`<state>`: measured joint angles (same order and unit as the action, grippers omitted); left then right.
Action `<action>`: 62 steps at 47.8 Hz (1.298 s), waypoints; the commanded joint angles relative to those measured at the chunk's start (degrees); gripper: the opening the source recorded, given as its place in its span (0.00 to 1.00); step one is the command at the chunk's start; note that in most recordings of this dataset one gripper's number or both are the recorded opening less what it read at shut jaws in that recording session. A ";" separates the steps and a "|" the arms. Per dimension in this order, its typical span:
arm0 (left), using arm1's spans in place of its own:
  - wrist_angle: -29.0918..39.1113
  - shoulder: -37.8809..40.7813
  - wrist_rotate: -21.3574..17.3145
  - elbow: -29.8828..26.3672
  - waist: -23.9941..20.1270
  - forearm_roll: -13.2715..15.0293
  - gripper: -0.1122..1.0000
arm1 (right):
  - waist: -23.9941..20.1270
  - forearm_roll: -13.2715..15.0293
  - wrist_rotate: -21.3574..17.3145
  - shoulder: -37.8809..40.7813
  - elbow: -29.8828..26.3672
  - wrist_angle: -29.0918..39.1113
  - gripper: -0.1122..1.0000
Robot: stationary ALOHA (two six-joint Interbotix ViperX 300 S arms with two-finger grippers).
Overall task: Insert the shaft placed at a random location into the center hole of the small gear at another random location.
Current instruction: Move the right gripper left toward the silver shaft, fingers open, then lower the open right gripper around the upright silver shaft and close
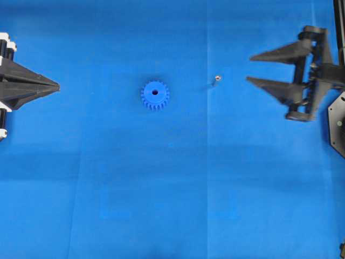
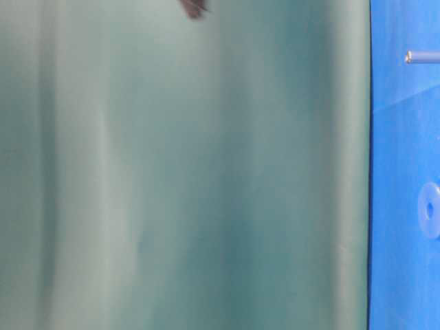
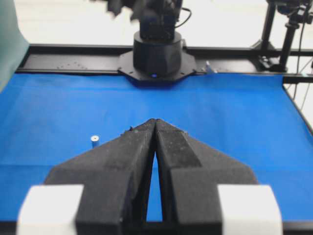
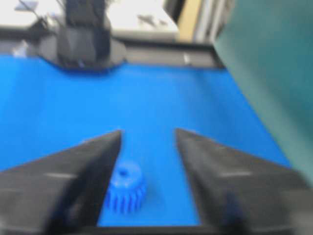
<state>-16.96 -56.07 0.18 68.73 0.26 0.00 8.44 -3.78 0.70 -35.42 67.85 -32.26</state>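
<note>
Shaft (image 1: 216, 79) and small gear (image 1: 155, 96) both lie free on the blue mat (image 1: 161, 189), held by neither arm. The right gripper (image 1: 249, 68) has its jaws spread wide with nothing between them, its tips pointing toward the shaft from the right side of the overhead view. The left gripper (image 1: 58, 86) has its jaws pressed together, empty, at the far left edge. Between the two grippers, the shaft stands near the right gripper's tips, apart from them. The small gear rests flat further left, center hole (image 1: 155, 92) facing up, well apart from the shaft.
</note>
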 commanded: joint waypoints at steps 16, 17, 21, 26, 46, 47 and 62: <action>-0.53 0.26 0.09 -0.09 0.09 -0.18 0.10 | 1.41 -3.96 -0.09 21.45 -0.97 -12.83 0.71; -0.53 0.35 0.09 0.00 0.09 -0.09 0.10 | 1.41 -4.22 -0.09 22.41 -0.97 -13.36 0.71; -0.44 0.26 0.09 0.00 0.18 -0.09 0.10 | 1.41 -5.71 -0.09 25.93 -1.05 -15.64 0.71; -0.44 0.35 0.00 0.09 0.09 -0.18 0.10 | 1.41 -7.03 -0.70 30.23 -1.14 -18.11 0.71; -0.35 0.44 0.00 0.18 0.09 -0.09 0.10 | 1.49 -9.49 -4.22 40.61 -3.43 -21.80 0.71; -0.26 0.53 0.09 0.18 0.09 -0.09 0.10 | 1.58 -9.67 -4.22 40.69 -3.43 -21.80 0.71; -0.18 0.62 0.09 0.53 0.09 -0.18 0.10 | 1.85 -10.46 -4.22 40.96 -3.08 -21.53 0.61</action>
<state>-16.96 -55.90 0.18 69.87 0.35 0.00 10.20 -14.06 -3.52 5.98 65.04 -53.44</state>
